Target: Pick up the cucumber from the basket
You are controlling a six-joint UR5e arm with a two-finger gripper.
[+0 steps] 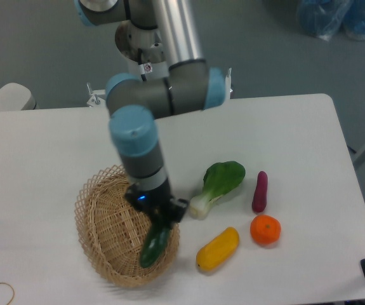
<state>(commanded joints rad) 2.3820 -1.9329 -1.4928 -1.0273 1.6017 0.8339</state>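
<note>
The jaws are closed on the upper end of the cucumber [155, 244], with the gripper [161, 218] pointing down over the right side of the basket [99, 216]. The cucumber hangs tilted from the jaws, its lower end pointing down and to the left, over the inner right wall of the basket near the rim; whether its tip touches the weave cannot be told. A small blue light shows on the gripper body just above the jaws.

The arm [145, 121] rises from the gripper through a grey and light-blue wrist to a horizontal joint, then a silver tube that leaves the top of the view.

The basket sits on the front left part of the white bench [296, 133]. Just right of the basket lies a bok choy [219, 185], its white stem close to the gripper and its leaves pointing up and to the right. Right of it lies a purple eggplant [259, 190], roughly upright in the view. Below the eggplant sits an orange [265, 229], and left of that, a yellow vegetable [218, 248] lies slanted near the basket's right rim.
</note>
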